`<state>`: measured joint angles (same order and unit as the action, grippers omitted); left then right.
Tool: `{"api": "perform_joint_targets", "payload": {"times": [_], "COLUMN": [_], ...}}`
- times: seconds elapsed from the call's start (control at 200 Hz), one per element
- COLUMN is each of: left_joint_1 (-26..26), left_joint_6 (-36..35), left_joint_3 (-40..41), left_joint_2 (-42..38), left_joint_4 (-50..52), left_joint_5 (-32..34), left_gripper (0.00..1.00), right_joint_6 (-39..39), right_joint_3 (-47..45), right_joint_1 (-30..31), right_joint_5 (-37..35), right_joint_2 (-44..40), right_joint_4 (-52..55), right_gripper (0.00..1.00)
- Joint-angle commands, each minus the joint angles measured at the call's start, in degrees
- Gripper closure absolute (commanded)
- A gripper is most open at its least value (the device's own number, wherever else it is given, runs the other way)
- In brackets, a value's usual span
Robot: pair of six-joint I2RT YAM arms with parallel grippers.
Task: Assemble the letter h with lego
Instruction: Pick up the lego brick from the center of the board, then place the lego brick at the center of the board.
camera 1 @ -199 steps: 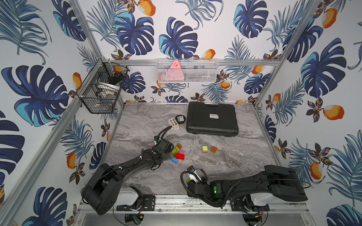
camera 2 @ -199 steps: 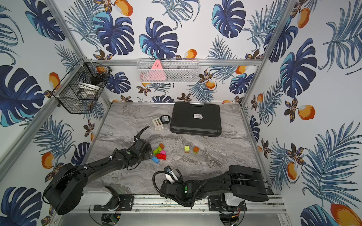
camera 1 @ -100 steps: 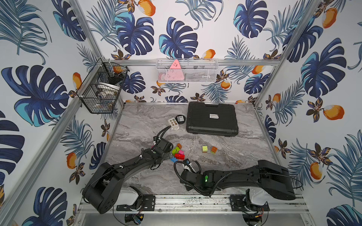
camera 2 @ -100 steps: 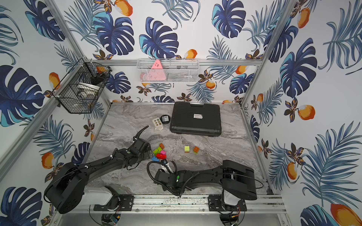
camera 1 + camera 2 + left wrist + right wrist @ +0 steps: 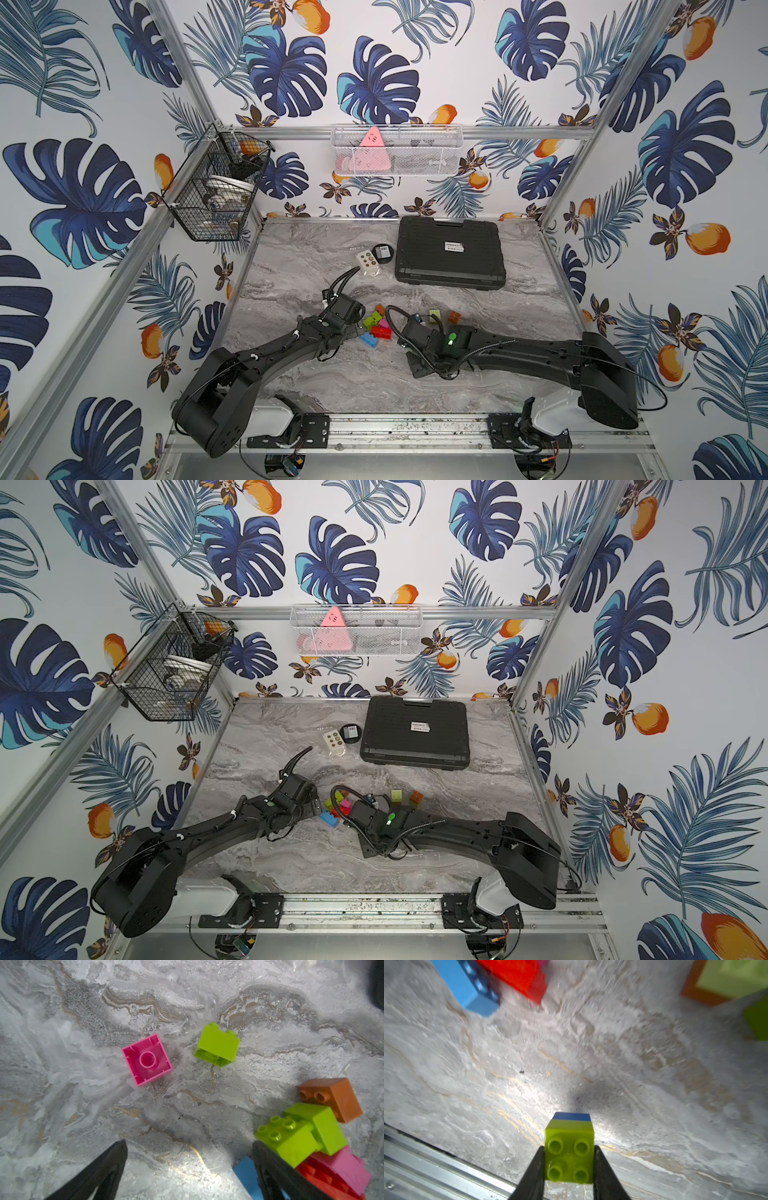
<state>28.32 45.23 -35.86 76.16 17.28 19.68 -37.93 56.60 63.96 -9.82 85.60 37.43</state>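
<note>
Marble table point(image 5: 83, 1022) under the left gripper point(image 5: 189, 1144), jaws wide apart; 1 upturned pink brick point(image 5: 147, 1059), 1 lime brick point(image 5: 217, 1045), colourful brick pile point(image 5: 301, 1136).

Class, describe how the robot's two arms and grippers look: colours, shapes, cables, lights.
The left arm and right arm are matte black with rounded shells, on white bases. Black corrugated cables loop near the wrists. A green light glows on the right. The left gripper and right gripper have slim, tapered black fingers.

The left arm point(image 5: 266, 357) and the right arm point(image 5: 536, 353) are stretched low and inward, their wrists brought close together. The left gripper point(image 5: 190, 1142) is spread wide with nothing between its jaws. The right gripper point(image 5: 569, 1148) is clamped on a lime green brick point(image 5: 569, 1165) and seemingly pointed steeply downward.
</note>
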Motion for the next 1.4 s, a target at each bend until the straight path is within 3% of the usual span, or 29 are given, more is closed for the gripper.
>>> {"api": "perform_joint_targets", "payload": {"times": [0.0,0.15,0.435,0.65,0.926,1.116,1.331,1.396], "left_joint_1": [-0.19,-0.28,-0.49,-0.54,-0.63,-0.63,-0.47,-0.08], "left_joint_6": [0.95,1.26,1.44,1.34,1.38,1.64,0.88,1.07], "left_joint_3": [0.09,0.26,0.52,0.79,0.18,-1.16,-2.9,-3.16], "left_joint_2": [-0.07,-0.09,-0.53,-0.85,-0.83,-2.02,-1.38,-0.7], "left_joint_4": [0.21,0.08,-0.05,-0.32,0.6,2.3,2.05,1.76], "left_joint_5": [1.55,1.62,1.72,1.71,2.59,2.6,-4.71,-7.17], "left_gripper": [0.01,0.01,0.01,0.01,0.01,0.01,0.01,0.06], "right_joint_6": [4.45,8.49,11.23,12.54,12.27,12.54,12.16,12.43], "right_joint_3": [1.27,2.6,6.66,8.02,8.02,11.63,10.28,8.74], "right_joint_1": [-4.14,-10.79,-17.86,-19.23,-19.97,-20.04,-20.02,-20.05], "right_joint_5": [-1.63,-0.48,-0.65,0.21,0.9,2.98,5.03,5.54], "right_joint_2": [-2.11,-1.59,9.63,16.04,18.14,16.07,5.62,1.82], "right_joint_4": [2.84,-2.82,-13.74,-13.17,-11.13,-8.6,-7.81,-8.4], "right_gripper": [0.76,0.75,0.74,0.72,0.56,0.46,0.43,0.43]}}
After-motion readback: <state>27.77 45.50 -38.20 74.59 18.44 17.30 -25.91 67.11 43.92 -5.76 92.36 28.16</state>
